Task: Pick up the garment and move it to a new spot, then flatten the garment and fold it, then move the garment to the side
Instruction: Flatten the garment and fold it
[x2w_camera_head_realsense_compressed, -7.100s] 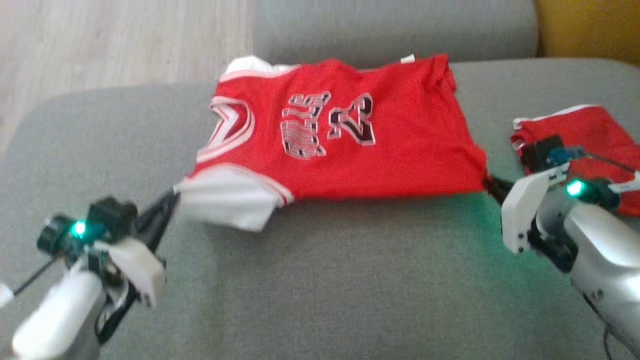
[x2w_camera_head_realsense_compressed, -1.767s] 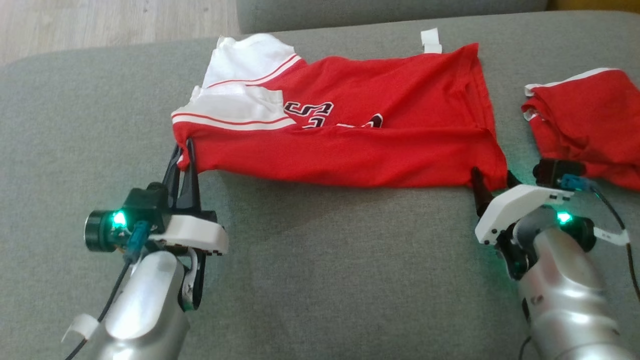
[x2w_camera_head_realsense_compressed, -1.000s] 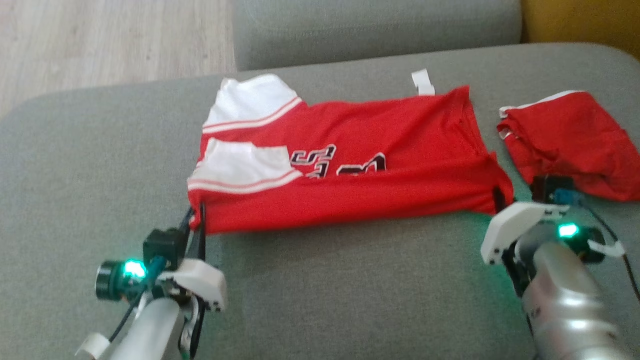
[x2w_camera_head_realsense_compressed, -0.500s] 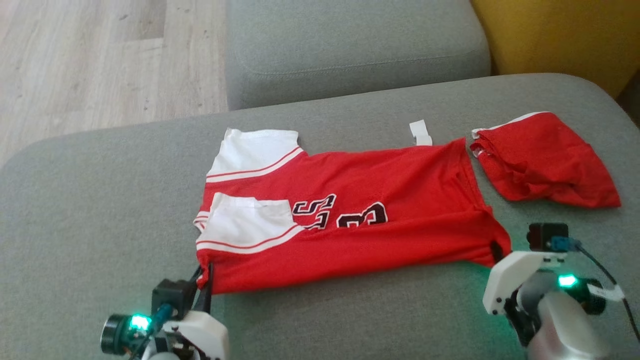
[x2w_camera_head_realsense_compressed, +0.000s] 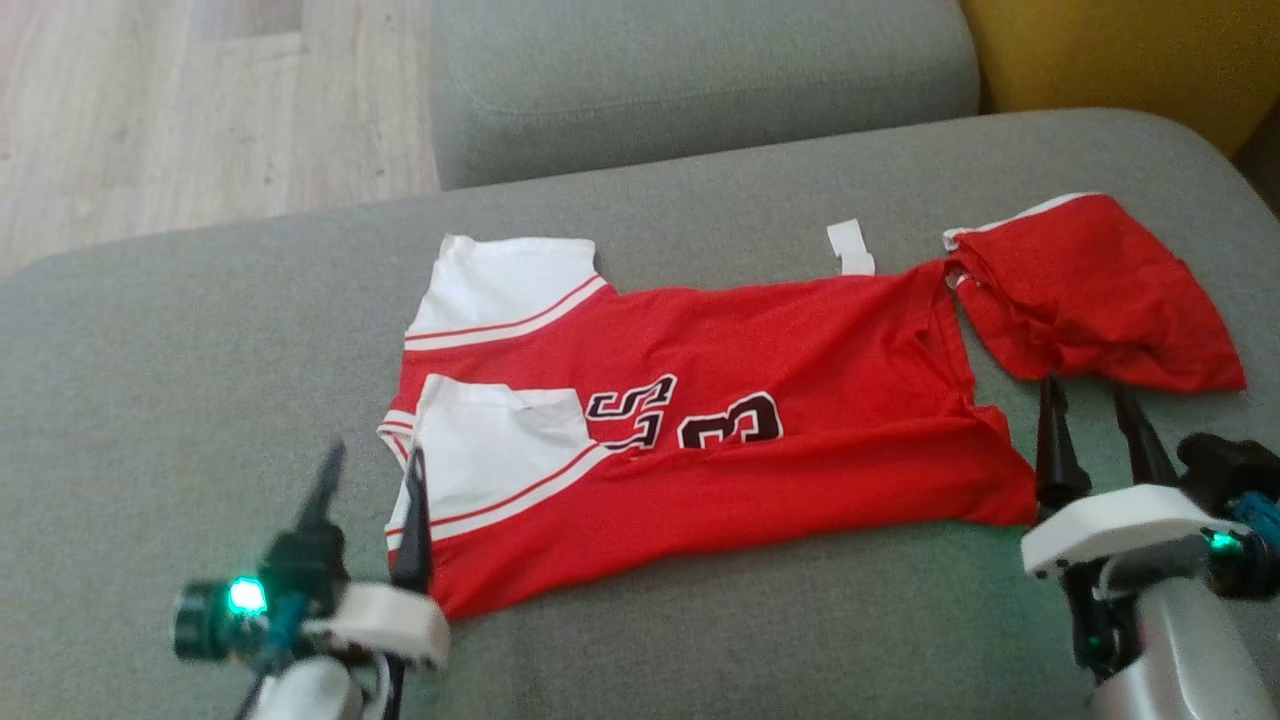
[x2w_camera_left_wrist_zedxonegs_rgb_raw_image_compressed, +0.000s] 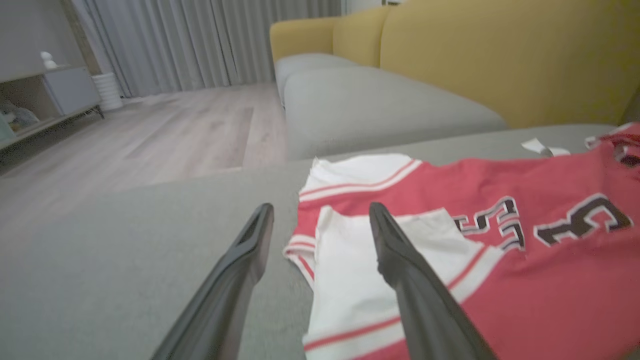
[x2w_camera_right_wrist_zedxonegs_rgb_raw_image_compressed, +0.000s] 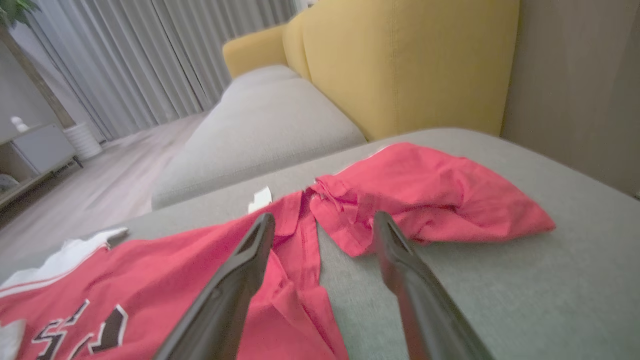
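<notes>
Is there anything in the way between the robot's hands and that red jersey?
Nothing visible: the left hand and right hand sit open at the two near corners of the jersey.

A red jersey (x2w_camera_head_realsense_compressed: 700, 420) with white sleeves lies flat, its near side folded in lengthwise, across the centre of the head view. Both sleeves lie apart at centre left, and the hem is at right. Black, white-edged lettering and a 3 face up.
</notes>
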